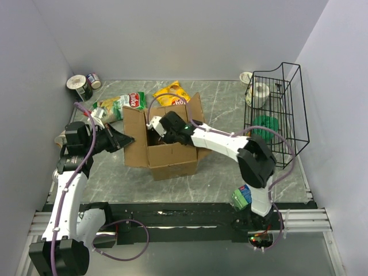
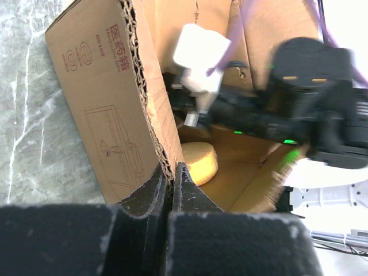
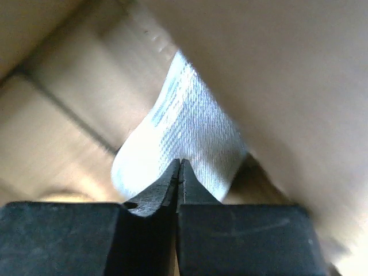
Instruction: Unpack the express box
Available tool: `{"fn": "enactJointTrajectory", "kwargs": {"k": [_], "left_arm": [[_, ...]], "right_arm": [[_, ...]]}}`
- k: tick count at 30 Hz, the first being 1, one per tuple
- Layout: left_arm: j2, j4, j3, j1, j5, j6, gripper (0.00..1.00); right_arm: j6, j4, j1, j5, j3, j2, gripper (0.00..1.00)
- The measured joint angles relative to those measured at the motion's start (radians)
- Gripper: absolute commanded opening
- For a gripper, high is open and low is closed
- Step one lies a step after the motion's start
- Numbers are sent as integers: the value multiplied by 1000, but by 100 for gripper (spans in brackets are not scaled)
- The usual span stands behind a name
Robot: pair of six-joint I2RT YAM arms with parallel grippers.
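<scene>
The express box (image 1: 172, 154) is a brown carton standing open in the middle of the table, flaps up. My left gripper (image 1: 130, 140) is shut on its left flap; in the left wrist view the fingertips (image 2: 171, 168) pinch the corrugated edge (image 2: 144, 98). A round yellow item (image 2: 199, 161) lies on the box floor. My right gripper (image 1: 154, 135) reaches down inside the box. In the right wrist view it (image 3: 180, 165) is shut on the edge of a white, finely ribbed packet (image 3: 187, 129) that lies against the cardboard.
Behind the box lie a yellow snack bag (image 1: 172, 92) and a green-and-red snack bag (image 1: 122, 104). Two cans (image 1: 80, 87) stand at the back left. A black wire basket (image 1: 280, 112) holding a white cup stands at the right. A green-blue packet box (image 1: 242, 197) sits by the right arm's base.
</scene>
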Motion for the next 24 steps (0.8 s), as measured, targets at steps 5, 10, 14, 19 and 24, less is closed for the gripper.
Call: {"fn": "enactJointTrajectory", "kwargs": {"k": [5, 10, 14, 19, 24], "left_arm": [[-5, 26, -14, 0, 2, 0, 1], [-6, 30, -14, 0, 3, 6, 1], [-12, 30, -14, 0, 10, 16, 1], [-69, 25, -23, -4, 39, 37, 1], [-133, 22, -41, -12, 50, 45, 1]], "right_arm": [[-13, -26, -3, -84, 0, -196, 0], [-27, -2, -3, -178, 0, -496, 0], [-28, 3, -3, -209, 0, -609, 0], [-11, 40, 1, -183, -40, -542, 35], [-35, 35, 49, -135, -69, -352, 38]]}}
